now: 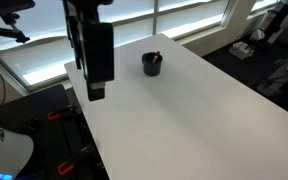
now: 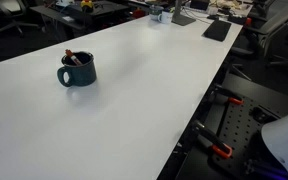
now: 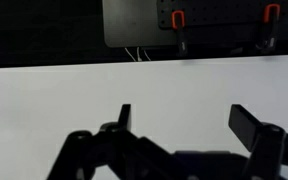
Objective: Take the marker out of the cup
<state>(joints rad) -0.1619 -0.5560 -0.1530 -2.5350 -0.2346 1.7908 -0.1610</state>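
The dark blue-black cup (image 1: pixel 152 65) stands on the white table (image 1: pixel 184 110) toward its far end; it also shows in an exterior view (image 2: pixel 76 71) with a handle. The reddish marker (image 2: pixel 71 56) leans inside it, its tip poking above the rim, and shows as a small red tip in an exterior view (image 1: pixel 156 56) too. My gripper (image 1: pixel 97 93) hangs above the table's near-left edge, well to the left of the cup. In the wrist view the gripper (image 3: pixel 184 118) is open and empty over bare table; cup and marker are out of that view.
Black clamps and red-handled fixtures (image 2: pixel 222 150) sit along the table's side edge. A dark pad or keyboard (image 2: pixel 216 30) lies at the table's far end. Office chairs and desks stand around. A black panel with red clamp handles (image 3: pixel 184 22) shows beyond the table edge.
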